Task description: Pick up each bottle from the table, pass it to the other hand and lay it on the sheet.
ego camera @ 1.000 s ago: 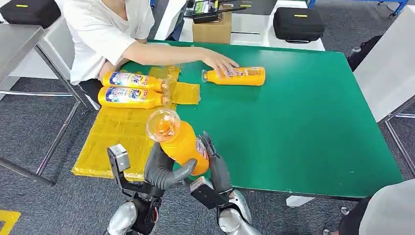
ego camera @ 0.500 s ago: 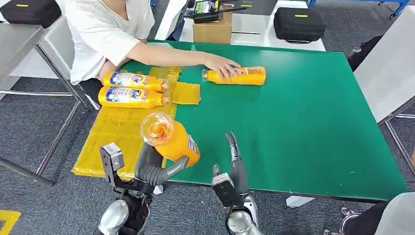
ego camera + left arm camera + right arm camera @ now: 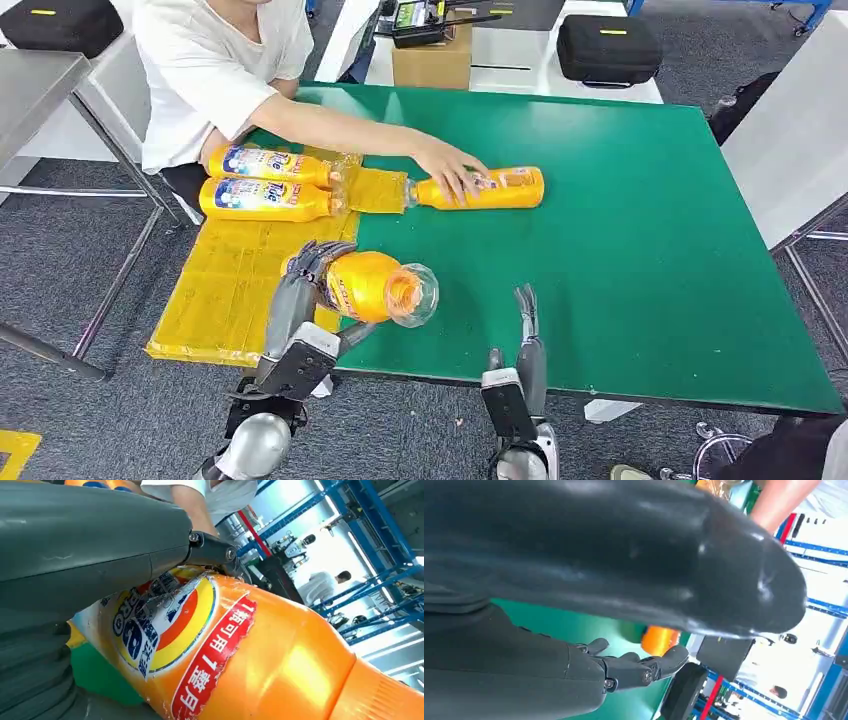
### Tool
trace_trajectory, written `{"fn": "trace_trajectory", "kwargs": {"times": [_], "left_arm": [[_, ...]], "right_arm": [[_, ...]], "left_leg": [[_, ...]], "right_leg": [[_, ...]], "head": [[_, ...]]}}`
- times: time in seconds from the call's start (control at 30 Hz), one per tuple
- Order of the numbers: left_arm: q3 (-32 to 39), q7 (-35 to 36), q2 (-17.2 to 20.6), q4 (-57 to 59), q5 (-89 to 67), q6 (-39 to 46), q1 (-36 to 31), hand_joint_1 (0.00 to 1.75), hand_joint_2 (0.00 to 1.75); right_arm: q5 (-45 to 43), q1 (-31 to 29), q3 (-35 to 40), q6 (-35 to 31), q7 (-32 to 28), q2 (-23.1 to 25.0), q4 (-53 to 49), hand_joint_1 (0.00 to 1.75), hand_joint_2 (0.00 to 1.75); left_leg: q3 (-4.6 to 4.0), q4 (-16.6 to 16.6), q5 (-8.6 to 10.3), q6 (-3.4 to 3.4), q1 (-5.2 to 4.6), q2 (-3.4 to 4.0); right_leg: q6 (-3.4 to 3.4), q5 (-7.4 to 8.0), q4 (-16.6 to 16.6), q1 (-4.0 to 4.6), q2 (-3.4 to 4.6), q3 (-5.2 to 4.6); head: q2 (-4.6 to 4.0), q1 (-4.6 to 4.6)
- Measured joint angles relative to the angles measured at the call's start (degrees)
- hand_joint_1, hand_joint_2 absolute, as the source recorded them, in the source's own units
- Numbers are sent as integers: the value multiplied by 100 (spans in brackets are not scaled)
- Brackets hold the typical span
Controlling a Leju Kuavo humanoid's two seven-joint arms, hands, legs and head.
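Note:
My left hand point(image 3: 300, 290) grips an orange bottle point(image 3: 375, 287) at the table's near edge, tipped on its side with the clear cap end pointing right. Close up in the left wrist view, the bottle point(image 3: 235, 650) lies against my left hand point(image 3: 90, 545). My right hand point(image 3: 527, 335) is held upright and open, right of the bottle and apart from it; its thumb and dark fingers point(image 3: 634, 667) hold nothing. Two orange bottles point(image 3: 268, 163) point(image 3: 265, 198) lie on the yellow sheet point(image 3: 235, 280). A person's hand point(image 3: 452, 172) rests on another bottle point(image 3: 490, 188) on the green table point(image 3: 620, 240).
A person in a white shirt point(image 3: 215, 60) sits at the table's far left corner, arm stretched over the table. A cardboard box point(image 3: 432, 60) and a black case point(image 3: 608, 47) stand behind the table. Another person's clothing point(image 3: 800, 440) shows at the near right.
My left hand has turned the bottle from upright onto its side, cap end now pointing right. My right hand has drifted right. The person has slid the far bottle nearer.

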Motion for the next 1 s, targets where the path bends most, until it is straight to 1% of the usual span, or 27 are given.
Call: {"fn": "trace_trajectory", "kwargs": {"times": [0.13, 0.27, 0.37, 0.47, 0.57, 0.67, 0.87, 1.0], "left_arm": [[11, 40, -33, 81, -42, -4, -11, 175, 175], [183, 474, -96, 316, -901, 48, -74, 175, 175], [510, 845, -120, 720, -1638, 142, -309, 175, 175], [965, 1195, -110, 1293, -2159, -19, -705, 175, 175], [1395, 1239, -63, 1841, -2350, -118, -1021, 175, 175], [1600, 1373, -50, 2160, -2479, -234, -1197, 175, 175], [2010, 1884, 210, 3262, -2843, -636, -1869, 175, 175], [2251, 1969, 418, 3992, -3001, -822, -2304, 175, 175]], "right_arm": [[0, 91, -35, 15, 13, -13, -160, 0, 0], [-107, 316, -48, 229, 100, -24, -533, 0, 0], [-136, 473, 46, 480, 260, -65, -902, 0, 0], [-101, 521, 177, 695, 372, -101, -1148, 0, 0], [-101, 530, 254, 761, 415, -109, -1239, 0, 0], [-101, 535, 286, 791, 422, -120, -1279, 0, 0], [-138, 653, 293, 917, 433, -109, -1430, 0, 0], [-201, 680, 286, 1090, 415, -109, -1487, 0, 0]], "left_leg": [[0, 0, 0, 0, 0, 0], [0, 0, 0, 0, 0, -2], [0, 0, 0, 0, 1, 0], [2, 0, 7, -7, 5, 1], [3, 0, 10, -9, 6, 2], [1, 0, 11, -10, 5, -4], [0, 0, 11, -10, 5, -1], [0, 0, 12, -11, 8, -1]], "right_leg": [[0, 0, 0, 0, 0, 1], [0, 0, 0, 0, -1, 2], [0, 1, 1, 2, 0, 1], [-1, 1, 2, 6, 0, 3], [-2, 3, 4, 7, 0, 3], [-2, 3, 5, 6, -2, 6], [-2, 3, 4, 6, -1, 2], [-2, 3, 5, 9, -1, 1]], "head": [[0, -2], [0, 0], [0, -2], [0, 0], [-2, -2], [0, 0], [0, -2], [0, -2]]}}
